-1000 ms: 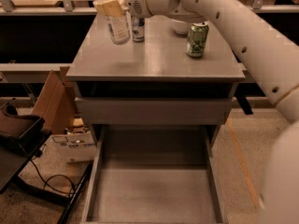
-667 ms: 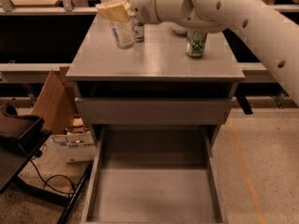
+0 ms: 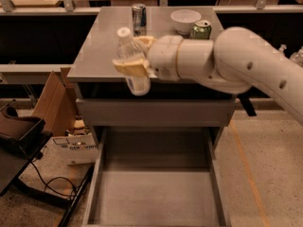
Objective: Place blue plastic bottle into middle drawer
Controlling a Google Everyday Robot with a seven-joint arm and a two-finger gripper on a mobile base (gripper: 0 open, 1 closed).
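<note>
My gripper [image 3: 133, 60] is shut on the blue plastic bottle [image 3: 130, 63], a clear bottle with a white cap. It holds the bottle upright in the air at the cabinet's front edge, left of centre. The tan fingers [image 3: 129, 67] wrap the bottle's middle. The middle drawer [image 3: 156, 193] is pulled out wide below, its grey floor bare, and the bottle hangs above its back left part. The white arm reaches in from the right.
On the cabinet top [image 3: 94, 51] stand a slim silver-blue can [image 3: 138, 17], a white bowl [image 3: 185, 20] and a green can [image 3: 200, 30]. A cardboard box [image 3: 52, 100] and cables lie on the floor at left. A shut drawer front [image 3: 156, 112] sits above the open drawer.
The gripper has carried the bottle from above the back of the cabinet top forward and down to its front edge. The arm has swung lower across the view.
</note>
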